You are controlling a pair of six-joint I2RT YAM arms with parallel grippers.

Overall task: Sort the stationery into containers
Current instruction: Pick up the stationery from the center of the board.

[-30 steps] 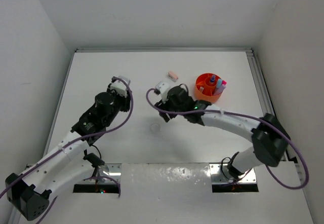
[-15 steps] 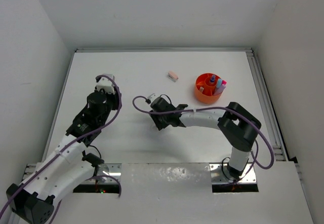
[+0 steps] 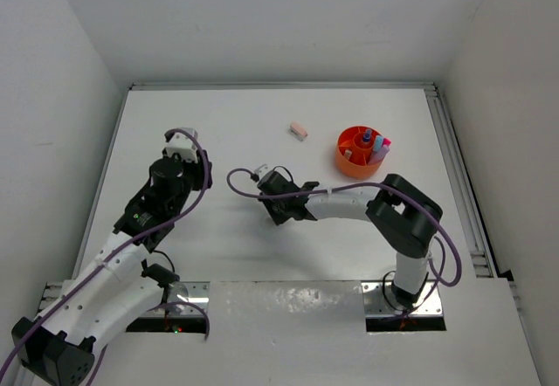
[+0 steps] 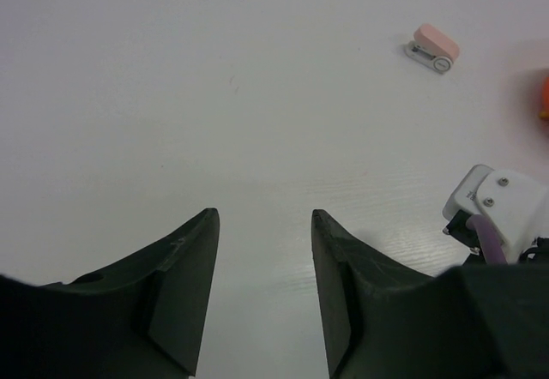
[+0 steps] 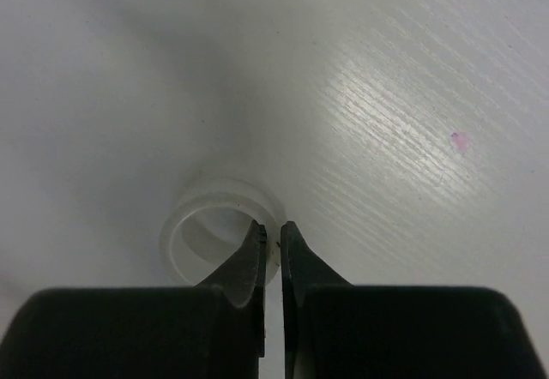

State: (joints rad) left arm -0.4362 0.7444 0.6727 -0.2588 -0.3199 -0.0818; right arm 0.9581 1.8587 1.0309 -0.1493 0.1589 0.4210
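Observation:
My right gripper (image 5: 272, 225) is shut on the wall of the clear tape ring (image 5: 193, 225), which lies on the white table; one finger is inside the ring and the other outside. From above, that gripper (image 3: 269, 215) sits low at mid-table and hides the ring. The left gripper (image 4: 264, 216) is open with only bare table between its fingers, and it hovers at the left (image 3: 182, 144). The orange tub (image 3: 346, 164) stands at the right with a pink marker (image 3: 381, 148) and a blue-capped bottle (image 3: 368, 134) upright in it. A small pink block (image 3: 300, 130) (image 4: 433, 46) lies left of the tub.
White walls close in the table on the left, back and right. A metal rail (image 3: 454, 155) runs along the right edge. The right arm's white wrist part (image 4: 497, 212) shows in the left wrist view. A tiny pink speck (image 5: 459, 141) marks the table.
The right arm came down to the tape ring and its jaws closed on the ring's wall. The left arm drew back to the left and its jaws widened.

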